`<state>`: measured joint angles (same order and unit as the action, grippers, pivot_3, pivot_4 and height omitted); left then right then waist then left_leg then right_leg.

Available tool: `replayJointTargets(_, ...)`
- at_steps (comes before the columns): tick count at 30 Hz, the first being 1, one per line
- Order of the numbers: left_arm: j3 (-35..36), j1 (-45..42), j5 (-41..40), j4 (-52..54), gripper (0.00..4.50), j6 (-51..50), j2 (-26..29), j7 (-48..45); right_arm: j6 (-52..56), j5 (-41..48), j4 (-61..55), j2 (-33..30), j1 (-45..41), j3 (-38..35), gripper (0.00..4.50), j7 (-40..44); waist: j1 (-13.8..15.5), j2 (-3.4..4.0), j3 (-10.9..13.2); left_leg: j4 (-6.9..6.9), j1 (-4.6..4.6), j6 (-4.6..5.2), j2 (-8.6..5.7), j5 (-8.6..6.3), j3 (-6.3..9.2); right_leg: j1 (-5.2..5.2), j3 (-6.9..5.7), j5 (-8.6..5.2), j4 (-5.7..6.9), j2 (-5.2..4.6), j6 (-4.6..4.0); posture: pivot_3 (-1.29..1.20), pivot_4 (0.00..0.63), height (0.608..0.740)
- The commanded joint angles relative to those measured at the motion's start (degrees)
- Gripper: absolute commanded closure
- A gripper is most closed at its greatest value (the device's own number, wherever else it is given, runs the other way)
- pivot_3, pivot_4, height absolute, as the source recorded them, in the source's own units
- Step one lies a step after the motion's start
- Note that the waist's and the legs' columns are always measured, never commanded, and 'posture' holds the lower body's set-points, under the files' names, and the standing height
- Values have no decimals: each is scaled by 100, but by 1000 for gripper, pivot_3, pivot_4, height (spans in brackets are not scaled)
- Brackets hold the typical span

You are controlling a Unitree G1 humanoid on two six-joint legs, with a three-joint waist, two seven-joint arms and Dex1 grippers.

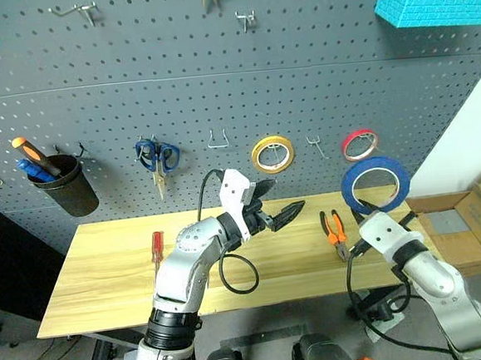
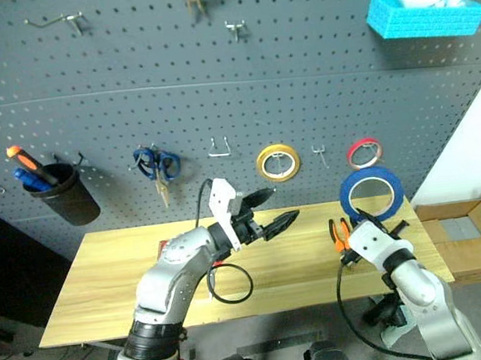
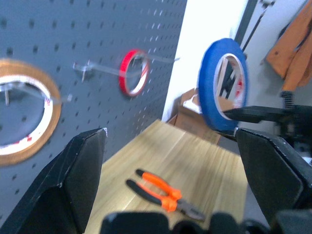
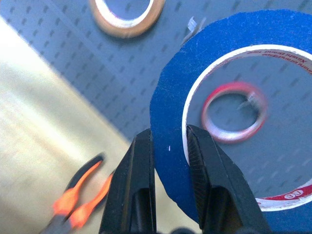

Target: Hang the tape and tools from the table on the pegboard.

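While the right gripper (image 1: 361, 212) pinches the blue tape roll (image 1: 375, 183) upright in front of the pegboard (image 1: 217, 98), the left gripper (image 1: 280, 202) hangs empty, fingers spread wide, above the table (image 1: 106, 274) in the head view; pliers (image 1: 335, 233) and a red-handled screwdriver (image 1: 157, 249) lie on the wood. From the left wrist, wide-apart fingers (image 3: 78, 175) frame the pliers (image 3: 163, 192). From the right wrist, fingers (image 4: 139, 190) clamp the tape's wall (image 4: 170, 146).
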<state>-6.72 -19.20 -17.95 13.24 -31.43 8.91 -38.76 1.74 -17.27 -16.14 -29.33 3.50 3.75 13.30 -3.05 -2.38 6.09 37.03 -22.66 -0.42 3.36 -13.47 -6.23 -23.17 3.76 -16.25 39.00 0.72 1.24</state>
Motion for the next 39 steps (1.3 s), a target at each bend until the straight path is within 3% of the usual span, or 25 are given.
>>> replayJointTargets(1, 232, -185, -233, 198, 0, -105, 85, 127, -697, -57, 674, -78, -726, -19, 4107, -115, -17, -4, -61, 0, 0, 3, -1, 1, 0, 0, 2, 3, 1, 1, -5, -6, 12, 740)
replayJointTargets(15, 438, -613, -349, -227, 0, -13, 80, 393, -2781, 428, 2960, 41, -2220, 498, 4107, 615, -11, 3, -181, -3, -4, 10, 1, 1, -1, -3, 13, 18, -1, 12, -48, 25, 0, 740)
replayJointTargets(25, 260, -531, -354, -178, 0, -12, 145, 326, -3021, 1248, 4306, -10, -3041, 626, 4107, 2210, 2, 10, -217, 3, -3, 10, 1, 1, -3, -1, 14, 20, 4, 11, -51, 31, 0, 740)
replayJointTargets(39, 197, -537, -344, -209, 0, 22, 134, 313, -2795, 1198, 5374, -143, -3610, 616, 4107, 2710, 15, 30, -275, 4, -1, 9, 3, 2, -3, 0, 15, 20, 7, 11, -52, 38, 0, 740)
